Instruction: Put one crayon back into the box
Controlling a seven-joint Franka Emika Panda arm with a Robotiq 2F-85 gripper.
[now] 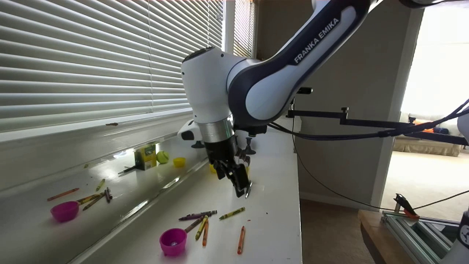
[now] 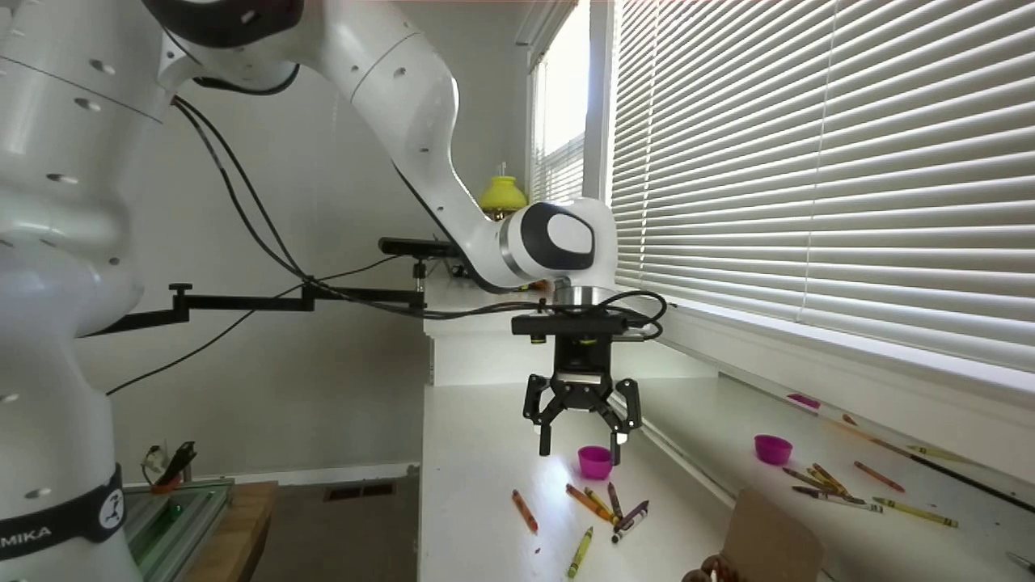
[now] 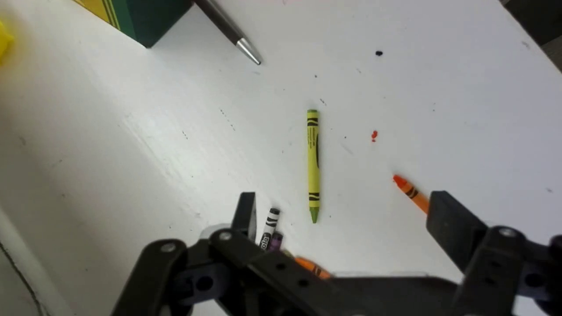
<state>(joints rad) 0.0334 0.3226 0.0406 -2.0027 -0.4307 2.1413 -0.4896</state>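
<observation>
My gripper (image 3: 342, 199) is open and empty, pointing down above the white sill, as both exterior views (image 1: 242, 189) (image 2: 580, 449) show. A yellow-green crayon (image 3: 313, 162) lies ahead of and between the fingers in the wrist view. It also lies on the sill in both exterior views (image 1: 232, 213) (image 2: 580, 554). An orange crayon (image 3: 410, 193) lies partly behind the right finger. More crayons (image 1: 199, 223) lie in a cluster, partly hidden by the left finger. The green and yellow box (image 3: 149, 22) stands at the wrist view's top left, cut off; my gripper mostly hides it in an exterior view.
A pen (image 3: 226, 28) lies beside the box. A magenta cup (image 1: 173, 241) stands beside the crayon cluster. Something yellow (image 3: 4, 41) shows at the wrist view's left edge. The glossy panel under the window blinds (image 1: 91, 55) mirrors these things. Dark stands (image 1: 249, 146) are behind the gripper.
</observation>
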